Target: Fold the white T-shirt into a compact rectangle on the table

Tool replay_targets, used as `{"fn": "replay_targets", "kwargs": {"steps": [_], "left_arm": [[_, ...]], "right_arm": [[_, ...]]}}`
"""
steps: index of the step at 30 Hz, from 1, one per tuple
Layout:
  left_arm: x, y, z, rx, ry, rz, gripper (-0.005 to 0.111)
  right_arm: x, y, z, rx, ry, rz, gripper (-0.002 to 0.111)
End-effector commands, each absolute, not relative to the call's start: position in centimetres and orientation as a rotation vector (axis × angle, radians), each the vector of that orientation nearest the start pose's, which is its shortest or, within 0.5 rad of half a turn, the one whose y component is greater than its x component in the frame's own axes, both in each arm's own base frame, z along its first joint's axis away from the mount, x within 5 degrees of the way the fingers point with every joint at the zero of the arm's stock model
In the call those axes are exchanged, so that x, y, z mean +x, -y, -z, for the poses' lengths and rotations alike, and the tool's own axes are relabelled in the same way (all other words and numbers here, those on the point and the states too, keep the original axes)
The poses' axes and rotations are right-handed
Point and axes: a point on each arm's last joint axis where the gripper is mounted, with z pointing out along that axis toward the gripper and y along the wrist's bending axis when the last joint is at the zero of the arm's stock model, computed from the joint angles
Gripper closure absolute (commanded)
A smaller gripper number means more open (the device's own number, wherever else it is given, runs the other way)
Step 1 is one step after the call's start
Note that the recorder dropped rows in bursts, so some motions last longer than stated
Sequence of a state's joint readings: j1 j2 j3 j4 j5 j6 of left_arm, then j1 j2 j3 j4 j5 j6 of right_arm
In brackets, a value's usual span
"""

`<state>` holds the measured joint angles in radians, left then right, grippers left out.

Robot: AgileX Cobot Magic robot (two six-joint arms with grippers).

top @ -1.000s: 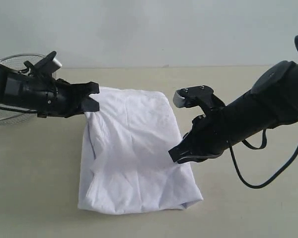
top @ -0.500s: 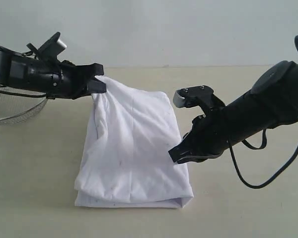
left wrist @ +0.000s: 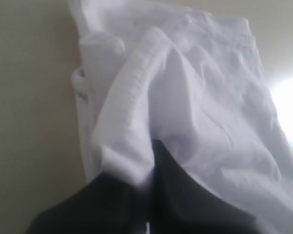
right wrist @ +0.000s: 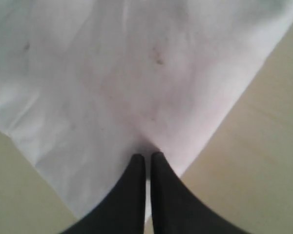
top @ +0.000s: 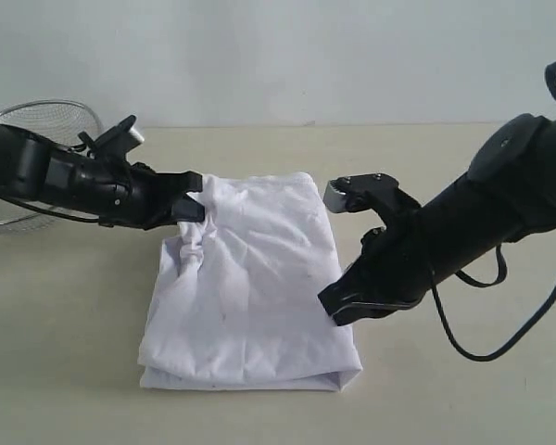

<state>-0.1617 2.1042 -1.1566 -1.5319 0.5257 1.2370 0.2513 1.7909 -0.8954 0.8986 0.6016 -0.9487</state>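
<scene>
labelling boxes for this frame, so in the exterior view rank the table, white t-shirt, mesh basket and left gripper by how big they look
1. table
2. white T-shirt
3. mesh basket, though the left arm hides part of it and it sits farther back
4. left gripper, clearly the smallest

The white T-shirt [top: 250,278] is soft, matt white cloth, creased all over and bunched at its 11 o'clock corner. The left wrist view shows a stitched hem, and the right wrist view a few faint grey specks. The table [top: 65,371] is smooth, matt and pale beige. At 10 o'clock the basket [top: 39,119] is fine, silvery wire mesh. The left gripper [top: 195,197] and right gripper [top: 338,308] look like matt black plastic.
</scene>
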Motion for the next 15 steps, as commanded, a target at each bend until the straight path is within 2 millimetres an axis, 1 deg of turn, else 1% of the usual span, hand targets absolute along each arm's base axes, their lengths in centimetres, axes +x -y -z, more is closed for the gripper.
{"fn": "replay_targets", "kwargs": {"steps": [1, 6, 15], "left_arm": [[39.9, 11.1, -11.4, 0.114, -2.447, 0.833, 0.102], [40.1, 11.1, -11.6, 0.135, -2.440, 0.824, 0.102], [40.0, 10.8, -11.4, 0.200, -2.459, 0.752, 0.102]], "right_arm": [[29.9, -11.5, -14.3, -0.655, -2.688, -0.615, 0.109], [29.7, -11.8, -12.6, -0.661, -2.749, -0.639, 0.109], [29.4, -13.0, -12.5, -0.696, -2.739, -0.644, 0.109]]}}
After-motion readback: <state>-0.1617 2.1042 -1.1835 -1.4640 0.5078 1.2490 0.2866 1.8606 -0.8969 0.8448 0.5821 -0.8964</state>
